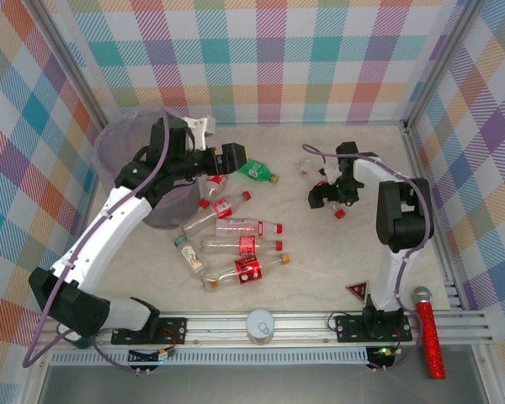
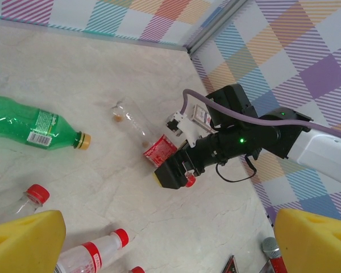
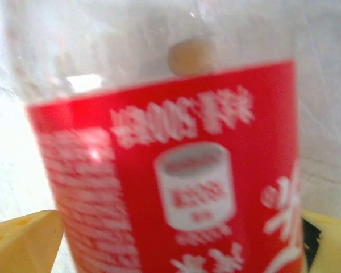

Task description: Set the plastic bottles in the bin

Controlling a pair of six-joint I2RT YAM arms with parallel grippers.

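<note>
Your right pincer [image 2: 178, 170] is down at the far right of the table, and its yellow pads [image 3: 23, 242] stand either side of a clear red-label bottle [image 2: 159, 151]. That bottle lies flat on the surface with its red cap pointing toward the arm bases, and its label crowds the wrist view. Are the pads pressing it or standing just off it? I cannot tell. Your left pincer [image 1: 233, 156] is spread wide and grips nothing, hanging just beside the bin's right rim.

Now, biggest first. You have a pale marbled table [image 1: 320, 269] with checked walls [image 1: 261, 59] on three sides. The bin [image 1: 108, 160], round and translucent purple, stands at the far left with your left arm crossing over it; I cannot make out what is inside.

The green bottle [image 1: 257, 172], yellow-capped, lies on its side just right of your left pincer. Nearer you, a cluster of clear bottles [image 1: 246, 247] with red labels lies on the table between the bin and the middle, several of them touching. A white-label bottle [image 1: 191, 255] lies at the cluster's left edge. All of these are on the table, outside the bin.

Down at the near right, a red glittery microphone [image 1: 432, 337] lies across the rail beside your right arm's base. A small red triangle [image 1: 358, 291] lies on the table just left of that base.
</note>
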